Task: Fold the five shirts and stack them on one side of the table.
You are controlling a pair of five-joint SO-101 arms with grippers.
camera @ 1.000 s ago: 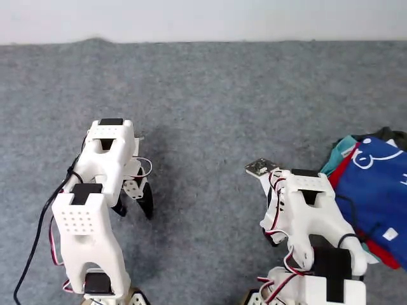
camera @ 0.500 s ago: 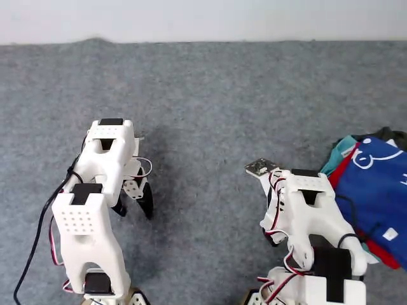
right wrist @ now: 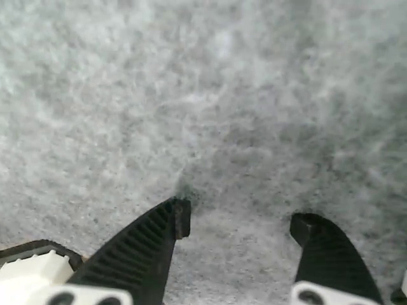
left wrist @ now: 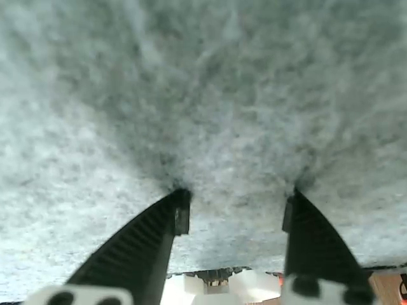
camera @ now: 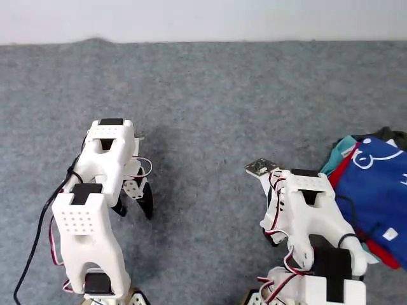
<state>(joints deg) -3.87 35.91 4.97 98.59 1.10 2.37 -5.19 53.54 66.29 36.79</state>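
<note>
A heap of shirts [camera: 375, 197] lies at the table's right edge, a blue one with white print on top, red and teal cloth showing under it. My left gripper [left wrist: 236, 206] stands open over bare grey felt, its fingertips touching the felt with nothing between them. In the high view the left gripper [camera: 135, 202] sits folded low at the near left. My right gripper [right wrist: 245, 222] is open too, tips down on the felt and empty. The right arm [camera: 308, 210] is folded near the front, just left of the shirt heap.
Grey felt [camera: 210, 108] covers the whole table up to a white wall at the back. A small circuit board [camera: 261, 168] sticks out from the right arm. A black cable [camera: 35, 235] runs down the left arm's side.
</note>
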